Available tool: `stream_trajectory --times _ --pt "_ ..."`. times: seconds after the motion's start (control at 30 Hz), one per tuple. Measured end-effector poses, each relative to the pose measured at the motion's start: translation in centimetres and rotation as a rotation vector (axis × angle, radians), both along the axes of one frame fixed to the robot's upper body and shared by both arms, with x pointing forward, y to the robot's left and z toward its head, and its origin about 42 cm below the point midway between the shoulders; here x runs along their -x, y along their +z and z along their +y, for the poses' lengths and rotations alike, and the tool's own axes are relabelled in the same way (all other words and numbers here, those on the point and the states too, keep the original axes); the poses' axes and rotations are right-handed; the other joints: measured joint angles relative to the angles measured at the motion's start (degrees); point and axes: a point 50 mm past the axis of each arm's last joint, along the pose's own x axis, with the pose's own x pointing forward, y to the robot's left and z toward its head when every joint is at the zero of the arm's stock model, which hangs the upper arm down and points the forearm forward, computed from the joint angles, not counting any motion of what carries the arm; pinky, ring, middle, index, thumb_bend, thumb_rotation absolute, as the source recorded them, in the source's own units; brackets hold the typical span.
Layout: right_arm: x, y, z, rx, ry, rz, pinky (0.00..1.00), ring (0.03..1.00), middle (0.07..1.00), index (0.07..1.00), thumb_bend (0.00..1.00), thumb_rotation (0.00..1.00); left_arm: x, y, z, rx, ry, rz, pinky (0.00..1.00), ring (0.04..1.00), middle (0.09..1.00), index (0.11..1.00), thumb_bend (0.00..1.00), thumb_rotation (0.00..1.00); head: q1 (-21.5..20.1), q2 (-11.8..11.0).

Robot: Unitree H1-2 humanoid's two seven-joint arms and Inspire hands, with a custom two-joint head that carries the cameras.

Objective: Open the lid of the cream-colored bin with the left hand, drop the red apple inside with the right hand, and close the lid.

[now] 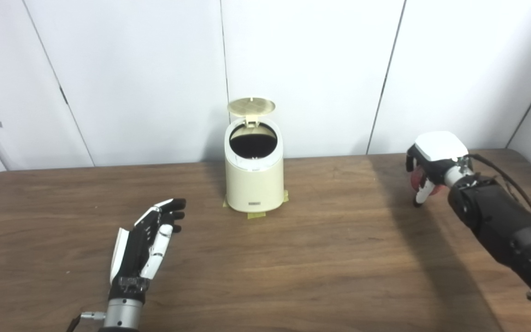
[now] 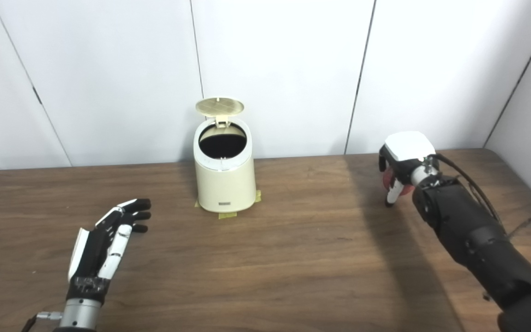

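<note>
The cream-colored bin (image 1: pixel 254 177) stands toward the back of the brown tabletop (image 1: pixel 293 258), close to the white wall panels, with bits of yellowish tape (image 1: pixel 257 215) showing at its base. Its round lid (image 1: pixel 251 106) is flipped up on the rear hinge, so the dark opening faces up and forward.

The left hand (image 1: pixel 148 242) is held up above the tabletop, well apart from the bin and nearer the front left. It is empty, its fingers (image 1: pixel 173 207) stretched out and slightly spread, pointing toward the bin.

Far over on the right, the right hand (image 1: pixel 431 168) hangs with its white back upward and its fingers (image 1: pixel 420 196) curled downward. A patch of red shows beneath the palm, which looks like the red apple (image 1: pixel 416 179); most of it is hidden by the hand, so the fingers seem to be wrapped around it, though I can't be sure how firm the hold is. The hand and apple are well to the right of the bin, at roughly its depth on the tabletop. The dark forearm (image 1: pixel 500 226) runs back to the lower right corner.
</note>
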Motion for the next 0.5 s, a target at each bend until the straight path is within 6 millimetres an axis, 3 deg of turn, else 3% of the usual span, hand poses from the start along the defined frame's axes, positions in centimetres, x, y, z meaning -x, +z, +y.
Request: stream_trajectory --times 0.13,0.27,0.5 --pt "0.1 0.0 0.1 0.004 0.008 -0.009 0.33 0.389 0.506 0.523 0.51 0.0 0.0 0.0 0.0 -0.001 0.001 0.0 0.65 0.74 0.774 0.748 0.37 0.83 -0.09 0.0" --pt "0.7 0.3 0.7 -0.022 0.007 -0.001 0.33 0.402 0.53 0.506 0.51 0.0 0.0 0.0 0.0 -0.001 0.002 0.0 0.65 0.737 0.77 0.745 0.36 0.83 -0.09 0.0" --pt "2.6 2.4 4.7 -0.105 0.191 -0.034 0.38 0.45 0.555 0.451 0.51 0.0 0.0 0.0 0.0 0.001 0.001 0.0 0.67 0.744 0.77 0.743 0.36 0.81 -0.09 0.0"
